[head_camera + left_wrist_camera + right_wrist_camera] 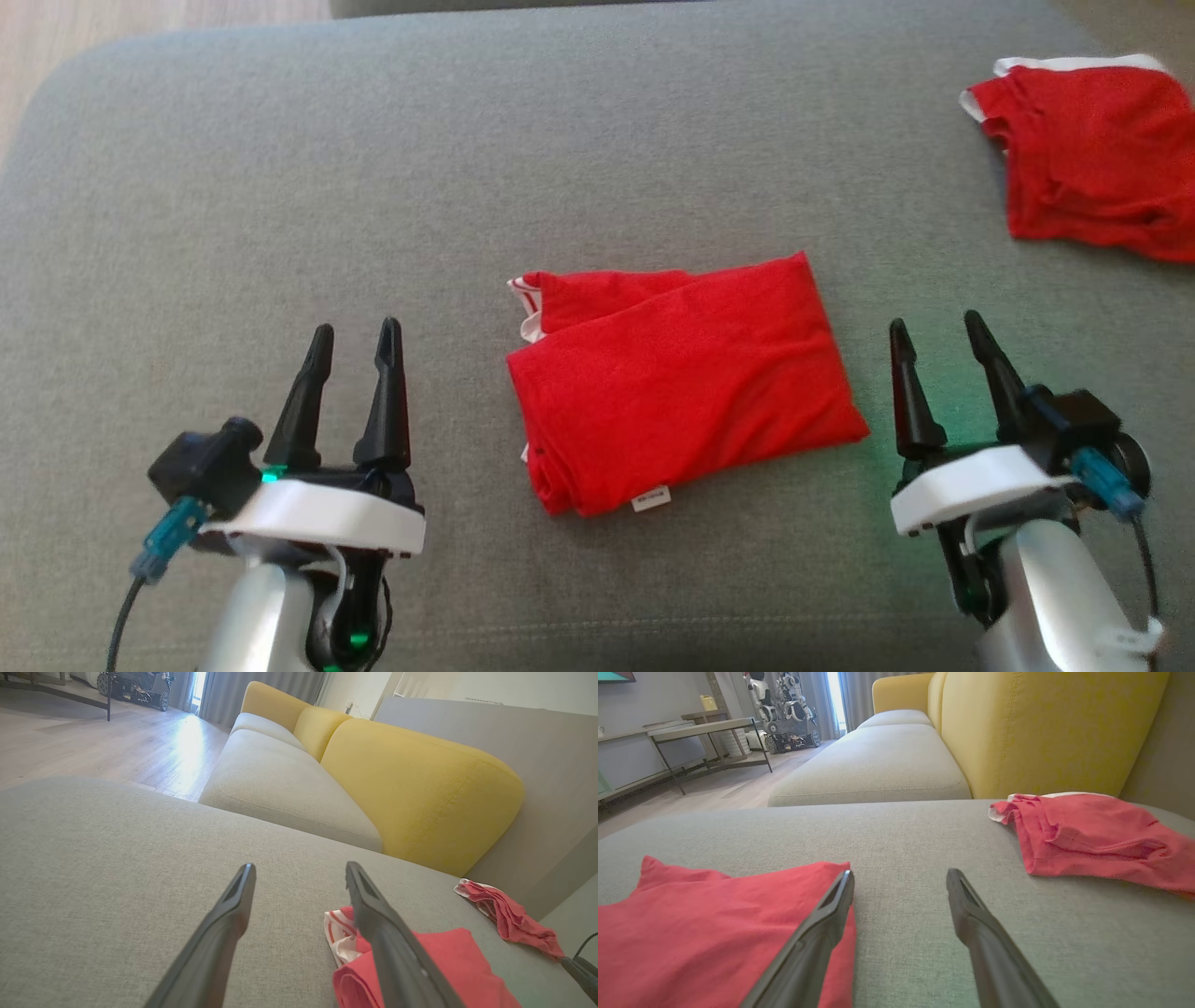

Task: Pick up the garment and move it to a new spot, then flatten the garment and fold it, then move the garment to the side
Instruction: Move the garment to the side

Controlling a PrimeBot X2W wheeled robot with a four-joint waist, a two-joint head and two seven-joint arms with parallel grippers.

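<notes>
Listing items from left to right, each placed relative to the folded garment (681, 373).

- Floor (117, 737): pale wood boards, beyond the garment and to its left, with a sunlit patch.
- Bench (705, 728): thin dark metal legs, standing well beyond the garment on its left.
- Wheeled machine (784, 718): parked farther beyond the garment; detail is too small to tell.
- Curtains (261, 690): grey, hanging full length, far beyond the garment.
- Cushion (560, 140): grey woven upholstery with a rounded corner. It lies under the garment and extends widely on every side of it.
- Left tool (356, 327): to the left of the garment and apart from it. Its two dark fingers are spread with nothing between them.
- Garment: red, folded into a rough rectangle, lying on the cushion between the two tools. Striped white trim (527, 308) shows at its far left corner and a small white label (651, 500) at its near edge.
- Sofa seat (280, 779): beige, beyond the garment.
- Backrests (420, 793): mustard yellow, beyond the garment and toward its right.
- Right tool (935, 321): to the right of the garment, just clear of its near right corner. Its fingers are spread and empty.
- Second red cloth (1092, 159): rumpled, with a white edge, lying on the same cushion. It is well apart from the garment, beyond it and to its right.
</notes>
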